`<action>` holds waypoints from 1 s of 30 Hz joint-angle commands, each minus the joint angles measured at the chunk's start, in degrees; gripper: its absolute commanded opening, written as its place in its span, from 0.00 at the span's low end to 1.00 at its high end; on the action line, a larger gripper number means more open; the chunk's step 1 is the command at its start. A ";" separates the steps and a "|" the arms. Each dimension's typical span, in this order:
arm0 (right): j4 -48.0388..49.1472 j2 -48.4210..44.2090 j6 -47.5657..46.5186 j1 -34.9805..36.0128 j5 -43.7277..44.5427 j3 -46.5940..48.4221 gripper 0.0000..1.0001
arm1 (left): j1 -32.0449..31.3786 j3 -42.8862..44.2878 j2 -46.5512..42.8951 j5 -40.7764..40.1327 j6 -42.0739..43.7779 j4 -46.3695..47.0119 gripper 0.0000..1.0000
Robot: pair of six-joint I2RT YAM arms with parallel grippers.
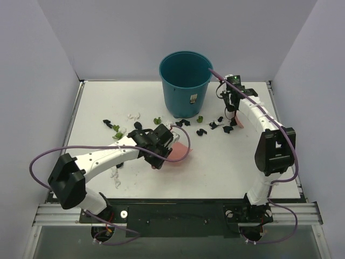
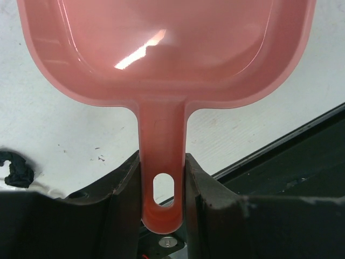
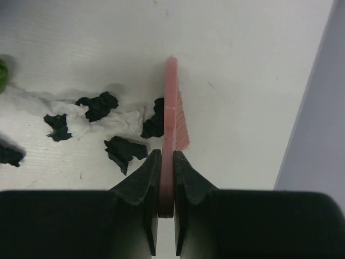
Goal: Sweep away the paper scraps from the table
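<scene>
My left gripper (image 1: 161, 141) is shut on the handle of the pink dustpan (image 2: 161, 54), which is held above the white table (image 1: 226, 167) near the middle; it shows in the top view too (image 1: 178, 152). My right gripper (image 1: 235, 114) is shut on the pink brush (image 3: 172, 116), bristles facing right, beside black and white paper scraps (image 3: 99, 105). More paper scraps (image 1: 223, 125) lie in front of the bucket, others (image 1: 116, 129) at the left, and white ones (image 1: 115, 174) by the left arm.
A teal bucket (image 1: 185, 81) stands at the back middle of the table. Grey walls close in the left, back and right sides; the right wall (image 3: 323, 118) is close to the brush. A black scrap (image 2: 16, 171) lies by my left fingers.
</scene>
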 commanded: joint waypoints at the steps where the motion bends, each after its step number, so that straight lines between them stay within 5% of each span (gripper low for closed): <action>1: 0.34 -0.93 -2.67 2.26 -6.58 -0.09 0.00 | -0.15 1.72 3.89 0.83 1.73 3.79 0.00; 30: -3.26 -15.34 -4.26 16.05 -21.88 -13.10 0.00 | 0.64 22.72 29.47 -2.95 12.46 0.27 0.00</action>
